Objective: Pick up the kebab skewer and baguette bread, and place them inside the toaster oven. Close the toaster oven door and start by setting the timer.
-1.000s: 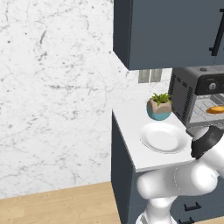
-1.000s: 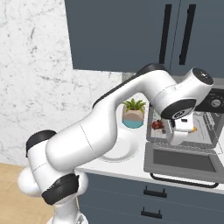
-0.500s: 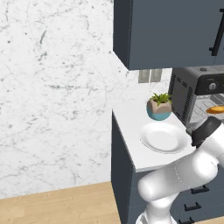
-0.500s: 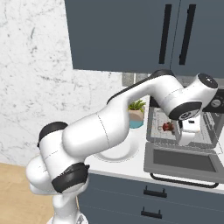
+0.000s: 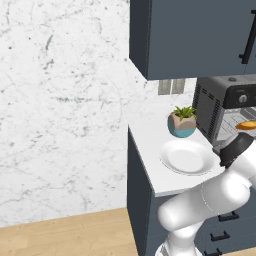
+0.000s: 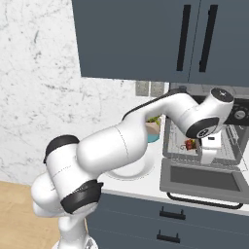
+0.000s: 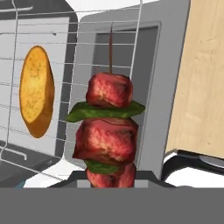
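Note:
My gripper (image 7: 111, 176) is shut on the kebab skewer (image 7: 108, 127), red meat chunks with green pieces on a thin stick pointing away from the hand. In the right base view the gripper (image 6: 195, 146) holds the kebab skewer (image 6: 188, 145) at the mouth of the toaster oven (image 6: 228, 141), above its lowered toaster oven door (image 6: 202, 179). The baguette bread (image 7: 36, 97) lies on the silver wire rack (image 7: 65, 52) inside the cavity, to the skewer's left in the hand view. From the left base view the baguette bread (image 5: 246, 125) shows inside the toaster oven (image 5: 212, 107).
A white plate (image 5: 187, 158) and a small potted plant (image 5: 181, 121) sit on the white counter (image 5: 150, 150) left of the oven. Dark blue-grey cabinets (image 6: 146, 39) hang above. The oven's knobs (image 5: 242, 98) are on its front, and the door's bar handle (image 6: 199, 201) overhangs the counter edge.
The arm has carried the skewer to the right, closer to the oven's opening over the lowered door. The grip on the skewer is unchanged, and the baguette has stayed put.

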Robot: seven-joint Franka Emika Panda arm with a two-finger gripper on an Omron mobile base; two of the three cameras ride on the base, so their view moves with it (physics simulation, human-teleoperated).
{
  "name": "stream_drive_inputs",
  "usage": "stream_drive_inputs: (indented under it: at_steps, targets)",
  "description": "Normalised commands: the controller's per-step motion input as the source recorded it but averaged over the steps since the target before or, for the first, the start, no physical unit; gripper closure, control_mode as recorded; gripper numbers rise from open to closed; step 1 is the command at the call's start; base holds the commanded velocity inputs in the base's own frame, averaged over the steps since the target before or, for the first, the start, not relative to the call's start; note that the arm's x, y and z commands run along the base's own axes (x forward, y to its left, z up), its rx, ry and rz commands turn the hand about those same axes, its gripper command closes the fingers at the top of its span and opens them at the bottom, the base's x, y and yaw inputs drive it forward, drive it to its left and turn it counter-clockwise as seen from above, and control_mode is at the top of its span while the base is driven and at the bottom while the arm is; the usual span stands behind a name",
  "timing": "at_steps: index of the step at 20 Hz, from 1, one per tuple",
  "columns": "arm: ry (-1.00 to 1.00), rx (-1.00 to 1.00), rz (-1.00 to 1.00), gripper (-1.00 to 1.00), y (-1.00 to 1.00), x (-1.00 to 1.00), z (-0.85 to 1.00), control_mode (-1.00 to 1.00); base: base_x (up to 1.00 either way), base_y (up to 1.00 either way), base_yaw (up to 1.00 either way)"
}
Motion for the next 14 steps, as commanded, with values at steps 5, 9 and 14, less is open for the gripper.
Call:
stream_drive_inputs:
  at_steps: [5, 9, 14]
  targets:
    - [0.0, -0.02, -0.05, 1.0, -0.24, 0.25, -0.19, -1.0, 0.0, 0.0, 0.0]
    - [0.0, 0.0, -0.05, 1.0, -0.07, 0.32, -0.01, -1.0, 0.0, 0.0, 0.0]
    - [0.0, 0.0, -0.05, 1.0, -0.16, 0.28, 0.0, -1.0, 0.0, 0.0, 0.0]
